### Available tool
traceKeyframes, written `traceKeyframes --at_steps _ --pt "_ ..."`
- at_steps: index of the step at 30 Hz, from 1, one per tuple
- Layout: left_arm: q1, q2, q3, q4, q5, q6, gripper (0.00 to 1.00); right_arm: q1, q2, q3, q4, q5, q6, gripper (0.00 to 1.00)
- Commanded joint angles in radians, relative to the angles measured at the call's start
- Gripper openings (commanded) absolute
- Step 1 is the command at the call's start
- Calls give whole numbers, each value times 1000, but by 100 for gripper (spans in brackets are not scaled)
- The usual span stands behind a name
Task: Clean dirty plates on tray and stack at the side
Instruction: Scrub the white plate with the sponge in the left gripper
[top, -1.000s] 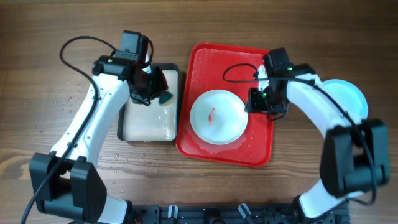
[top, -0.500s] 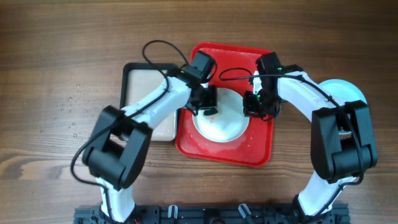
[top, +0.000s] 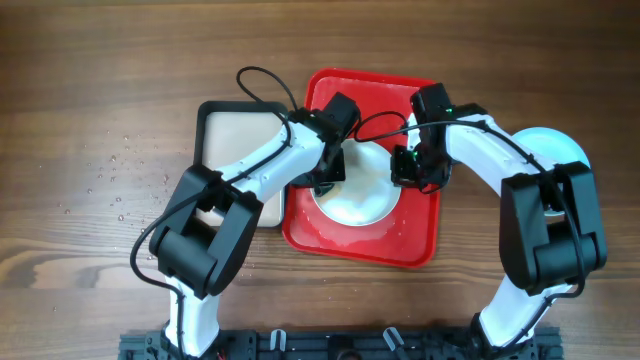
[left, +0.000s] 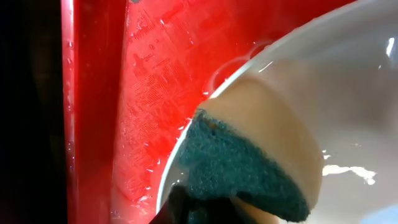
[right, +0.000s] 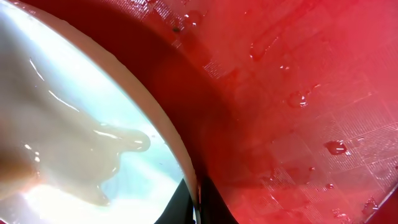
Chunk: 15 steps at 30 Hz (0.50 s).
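A white plate (top: 362, 203) lies in the red tray (top: 415, 245). My left gripper (top: 331, 180) is shut on a green-and-tan sponge (left: 249, 163) and presses it on the plate's left inner rim (left: 354, 74). My right gripper (top: 405, 168) is shut on the plate's right rim (right: 186, 155), one finger inside and one outside. The middle of the plate is in plain view between the grippers, and no red smear shows. A light turquoise plate (top: 562, 152) sits on the table to the right of the tray, partly under the right arm.
A black-rimmed beige tray (top: 235, 135) stands just left of the red tray. Water drops lie on the wet red tray floor (right: 311, 93) and on the wooden table at the far left (top: 115, 165).
My left arm has carried the sponge from the beige tray to the plate's left side. My right gripper has closed in on the plate's right rim.
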Motion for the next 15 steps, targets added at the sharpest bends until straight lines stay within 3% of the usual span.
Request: traceKeyframes --at_steps 1,5,11,15 --pt "34 65 -60 109 158 -18 4 -4 21 -6 3 102 3 4" --pt "-14 67 -60 333 462 -19 4 -4 21 -6 3 101 4 4" --pt "-101 80 -60 352 428 -19 4 -4 21 -6 -4 101 3 4" --pt "-68 80 -60 203 241 -27 4 -4 21 -6 -16 102 -1 4"
